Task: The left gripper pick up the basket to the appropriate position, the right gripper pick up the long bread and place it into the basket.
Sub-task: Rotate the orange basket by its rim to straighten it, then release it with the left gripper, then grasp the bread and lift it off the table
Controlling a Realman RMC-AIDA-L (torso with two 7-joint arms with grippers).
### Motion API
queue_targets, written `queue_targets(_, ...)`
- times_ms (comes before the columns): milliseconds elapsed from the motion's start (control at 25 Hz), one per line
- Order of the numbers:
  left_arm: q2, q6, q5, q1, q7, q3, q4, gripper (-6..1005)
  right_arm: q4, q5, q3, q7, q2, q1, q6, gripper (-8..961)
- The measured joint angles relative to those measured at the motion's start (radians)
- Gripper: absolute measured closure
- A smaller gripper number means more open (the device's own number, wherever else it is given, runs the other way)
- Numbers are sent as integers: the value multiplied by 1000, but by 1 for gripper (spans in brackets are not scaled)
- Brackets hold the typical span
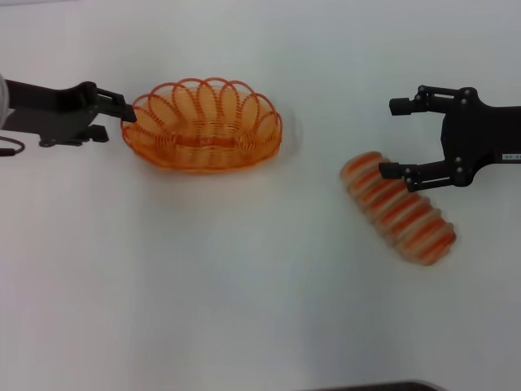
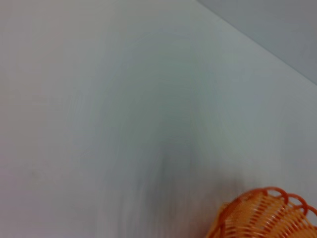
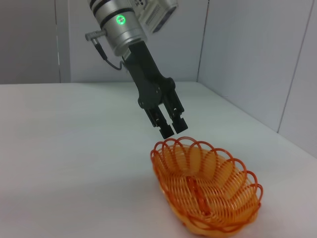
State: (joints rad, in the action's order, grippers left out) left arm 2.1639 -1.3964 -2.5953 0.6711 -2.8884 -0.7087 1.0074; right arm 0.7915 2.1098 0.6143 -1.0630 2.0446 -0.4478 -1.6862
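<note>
The orange wire basket (image 1: pixel 203 124) rests on the white table, left of the middle. My left gripper (image 1: pixel 127 115) is at its left end, with the fingers partly open just beside the rim loops. The right wrist view shows this gripper (image 3: pixel 172 130) at the far rim of the basket (image 3: pixel 205 191). The left wrist view shows only an edge of the basket (image 2: pixel 267 215). The long striped bread (image 1: pixel 399 209) lies slantwise at the right. My right gripper (image 1: pixel 393 138) is open just above the bread's upper end, its lower finger (image 1: pixel 399 172) over the loaf.
The white table (image 1: pixel 244 285) stretches between the basket and the bread. Grey partition walls (image 3: pixel 247 54) stand behind the table. A dark edge (image 1: pixel 383 386) shows at the front.
</note>
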Motion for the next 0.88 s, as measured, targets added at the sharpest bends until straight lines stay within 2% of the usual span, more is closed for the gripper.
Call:
queue_targets(120,-5,-20,0,-12,10,1,37,509,0,-3,-3,-1,2,0,-1,24)
queue_targets(320,-18,-67,32,-33,89,22,112,403,-3,-4,-33,-19,11,-7,-1,26)
queue_targets(440,-41,-84,134,-57,212,31,126,411,-7,-13,-53,-57,16,-15,0,26)
queue_targets(560,-60,-102,285,-84,459,63,102,418,-14,-35,-57,-116,20,-20,22,25)
queue_targets(640,-68,-150,374,-92,686,111,65,418,-15,-42,-57,-161,24,-24,34,25)
queue_targets(760,-77,-251,426,-101,988,154,25,419,-15,-57,-57,-238,27,-30,37,25)
queue_targets(800,-77,-251,426,-101,988,154,25,419,-15,-67,-57,-268,28,-32,39,25)
queue_targets(840,-75,-287,422,-119,1148,150,28,419,-14,-79,-58,-300,28,-34,43,25)
queue_targets(880,-74,-291,419,-124,1175,147,30,419,-12,-86,-57,-326,27,-35,44,26)
